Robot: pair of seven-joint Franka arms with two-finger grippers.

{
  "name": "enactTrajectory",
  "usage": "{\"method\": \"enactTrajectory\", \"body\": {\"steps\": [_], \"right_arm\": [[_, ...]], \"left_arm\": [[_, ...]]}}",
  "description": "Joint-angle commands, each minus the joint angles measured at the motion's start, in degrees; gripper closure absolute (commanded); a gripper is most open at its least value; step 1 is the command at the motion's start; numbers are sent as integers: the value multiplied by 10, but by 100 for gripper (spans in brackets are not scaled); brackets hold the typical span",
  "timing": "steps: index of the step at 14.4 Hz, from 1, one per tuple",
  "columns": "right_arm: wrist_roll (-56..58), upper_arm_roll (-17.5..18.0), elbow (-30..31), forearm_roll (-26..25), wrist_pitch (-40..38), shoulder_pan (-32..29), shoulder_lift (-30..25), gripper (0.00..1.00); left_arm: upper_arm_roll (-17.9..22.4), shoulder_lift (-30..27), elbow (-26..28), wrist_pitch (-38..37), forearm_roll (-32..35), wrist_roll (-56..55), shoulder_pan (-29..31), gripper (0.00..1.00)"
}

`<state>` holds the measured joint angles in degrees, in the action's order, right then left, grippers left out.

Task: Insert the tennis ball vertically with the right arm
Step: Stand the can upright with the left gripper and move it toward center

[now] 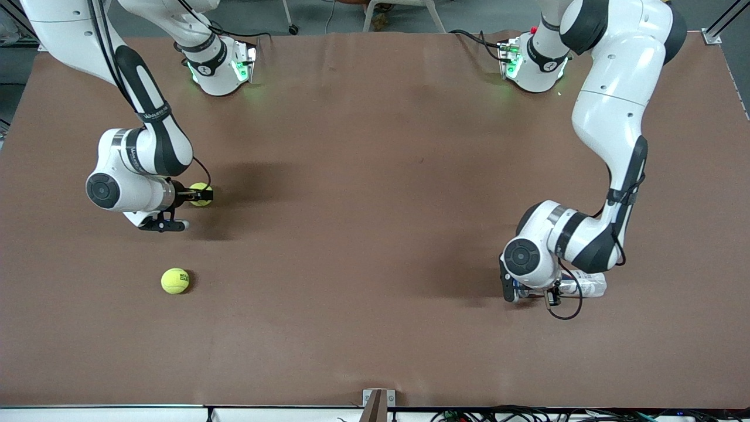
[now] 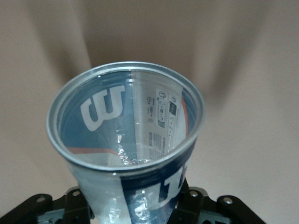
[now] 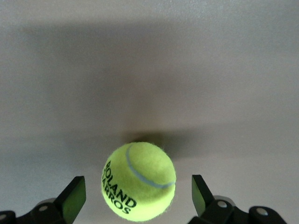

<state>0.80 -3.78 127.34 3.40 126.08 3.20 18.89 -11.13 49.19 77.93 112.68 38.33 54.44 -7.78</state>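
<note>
A yellow-green tennis ball (image 1: 201,194) lies on the brown table toward the right arm's end. My right gripper (image 1: 198,195) is low around it, open, with a gap between each finger and the ball. In the right wrist view the ball (image 3: 138,181), printed ROLAND GARROS, sits between the black fingers (image 3: 74,198). My left gripper (image 1: 561,289) is opening around a clear Wilson ball can (image 1: 586,286) just over the table at the left arm's end. The left wrist view looks into the can's open mouth (image 2: 100,109); the can is empty.
A second tennis ball (image 1: 175,281) lies on the table nearer the front camera than the right gripper. The brown table mat (image 1: 363,223) spreads between the two arms. A small bracket (image 1: 378,403) stands at the table's front edge.
</note>
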Motion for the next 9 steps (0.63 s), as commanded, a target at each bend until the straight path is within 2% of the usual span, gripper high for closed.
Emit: {"method": "enactTrajectory", "body": {"steps": [1, 4, 9], "right_arm": [[4, 3, 8, 8, 18, -8, 6, 0], [3, 3, 8, 9, 18, -10, 7, 0], [2, 4, 9, 9, 11, -10, 8, 2]], "left_arm": [[-25, -43, 8, -6, -85, 52, 6, 37], [-58, -51, 7, -8, -226, 152, 21, 35], [-86, -49, 8, -7, -506, 231, 42, 35]]}}
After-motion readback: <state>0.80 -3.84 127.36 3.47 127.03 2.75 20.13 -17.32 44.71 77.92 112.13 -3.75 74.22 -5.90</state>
